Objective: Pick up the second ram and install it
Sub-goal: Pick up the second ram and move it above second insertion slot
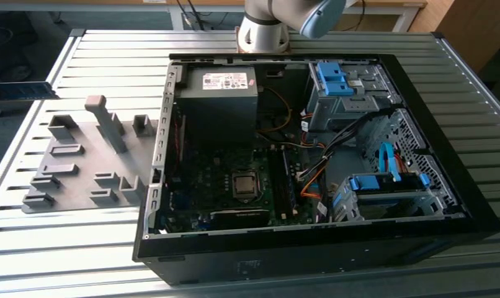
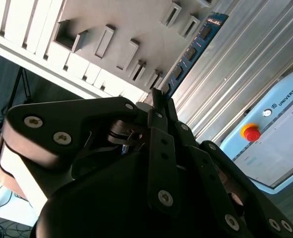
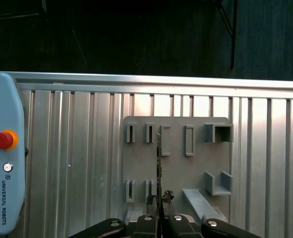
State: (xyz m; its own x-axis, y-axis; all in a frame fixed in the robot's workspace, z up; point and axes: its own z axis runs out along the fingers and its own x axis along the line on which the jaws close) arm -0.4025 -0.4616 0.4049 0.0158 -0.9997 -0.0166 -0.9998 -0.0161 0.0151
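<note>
My gripper [image 2: 159,99] is shut on the second ram [image 2: 191,52], a long thin blue-green board with black chips that sticks straight out from the fingertips. In the first wrist view the ram [image 3: 159,163] shows edge-on, rising from the gripper [image 3: 159,201] in front of the grey holder plate [image 3: 176,168]. The ram is clear of the plate's slots. In the exterior view the ram [image 1: 22,91] hangs at the far left, beyond the holder plate [image 1: 84,161] and well away from the open computer case [image 1: 308,155].
The motherboard [image 1: 233,192], with its processor socket [image 1: 244,184], lies inside the case among cables, a power supply [image 1: 221,93] and blue drive cages [image 1: 383,186]. A teach pendant [image 3: 2,148] with a red stop button lies on the slatted table [image 3: 77,148]. The arm's base [image 1: 262,31] stands behind the case.
</note>
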